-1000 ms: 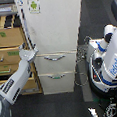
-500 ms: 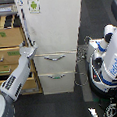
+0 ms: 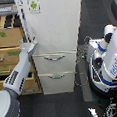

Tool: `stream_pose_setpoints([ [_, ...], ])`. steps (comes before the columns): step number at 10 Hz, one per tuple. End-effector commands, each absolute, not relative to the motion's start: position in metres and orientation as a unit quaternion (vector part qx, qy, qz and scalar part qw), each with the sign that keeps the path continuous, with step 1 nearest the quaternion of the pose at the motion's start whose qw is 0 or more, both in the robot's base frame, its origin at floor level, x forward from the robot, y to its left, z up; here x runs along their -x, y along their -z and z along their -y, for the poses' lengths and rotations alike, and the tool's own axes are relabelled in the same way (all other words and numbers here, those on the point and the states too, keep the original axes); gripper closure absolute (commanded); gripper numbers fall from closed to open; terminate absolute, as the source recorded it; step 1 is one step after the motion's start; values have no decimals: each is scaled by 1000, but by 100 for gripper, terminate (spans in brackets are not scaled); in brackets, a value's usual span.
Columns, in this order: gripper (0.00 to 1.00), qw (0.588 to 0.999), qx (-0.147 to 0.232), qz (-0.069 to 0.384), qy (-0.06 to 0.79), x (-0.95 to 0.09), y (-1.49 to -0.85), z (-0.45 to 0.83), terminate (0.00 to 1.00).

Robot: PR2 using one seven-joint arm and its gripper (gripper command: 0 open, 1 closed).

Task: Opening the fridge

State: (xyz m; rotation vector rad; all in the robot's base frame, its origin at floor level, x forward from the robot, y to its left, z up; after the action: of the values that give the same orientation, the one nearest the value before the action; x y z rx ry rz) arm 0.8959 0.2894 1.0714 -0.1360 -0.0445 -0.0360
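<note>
The fridge (image 3: 53,40) is standing mid-frame, its upper door still shut. The gripper (image 3: 32,45) is pressing against its left edge — jaws' spread unreadable.

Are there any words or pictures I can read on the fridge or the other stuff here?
Fridge: a sticker with a little green android figure near the top of the door; no words readable.
White-and-blue robot: blue lettering on its white body, reading "fetch".
Wooden cabinet: small green labels on the drawers, too small to read.
Nothing else shows writing.
</note>
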Motion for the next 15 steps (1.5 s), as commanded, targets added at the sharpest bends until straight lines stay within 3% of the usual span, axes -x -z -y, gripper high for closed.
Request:
stream_pose_setpoints([
  [1,100,997,72,27,30,-948,-1095,-277,0],
  [15,100,997,60,19,42,-933,-1071,-292,0],
])
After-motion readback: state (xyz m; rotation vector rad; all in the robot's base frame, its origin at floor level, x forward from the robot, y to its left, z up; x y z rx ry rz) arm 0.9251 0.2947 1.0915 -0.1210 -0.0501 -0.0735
